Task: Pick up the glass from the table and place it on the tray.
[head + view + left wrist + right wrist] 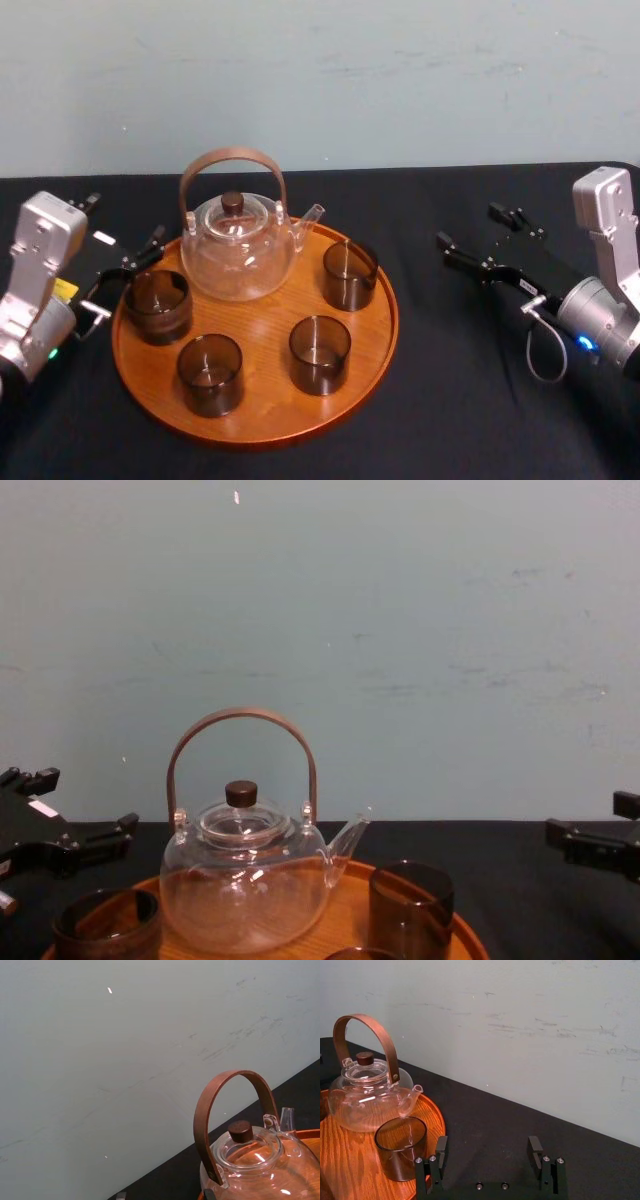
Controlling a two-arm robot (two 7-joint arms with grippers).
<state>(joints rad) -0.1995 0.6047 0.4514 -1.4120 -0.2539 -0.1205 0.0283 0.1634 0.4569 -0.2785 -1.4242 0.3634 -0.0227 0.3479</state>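
- The black worktop (450, 410) carries the round wooden tray (262, 398), which sits a little left of centre and reaches close to the near edge.
- Nearest on the tray stand two dark glasses (210, 375) side by side, both upright, apart from each other.
- Further in, at the tray's left edge, stands the glass (158, 306). It is upright and rests on the wood just inside the rim.
- The left gripper (122, 222) hangs over the worktop just beyond the tray's left edge, a little farther back than that glass. Its fingers are spread wide with nothing between them. The inner finger lies close to the glass; I cannot tell whether they touch.
- A fourth glass (350, 275) stands upright at the tray's right side, level with the teapot's spout.
- The right gripper (480, 230) hovers over the bare worktop towards the right edge, well apart from the tray. Its fingers are also wide apart and hold nothing.
- At the tray's far side sits the clear teapot (240, 258), with a dark knob on its lid, an arched brown handle above it, and its spout pointing right.
- Behind the worktop's far edge rises a pale, scuffed wall (400, 80).
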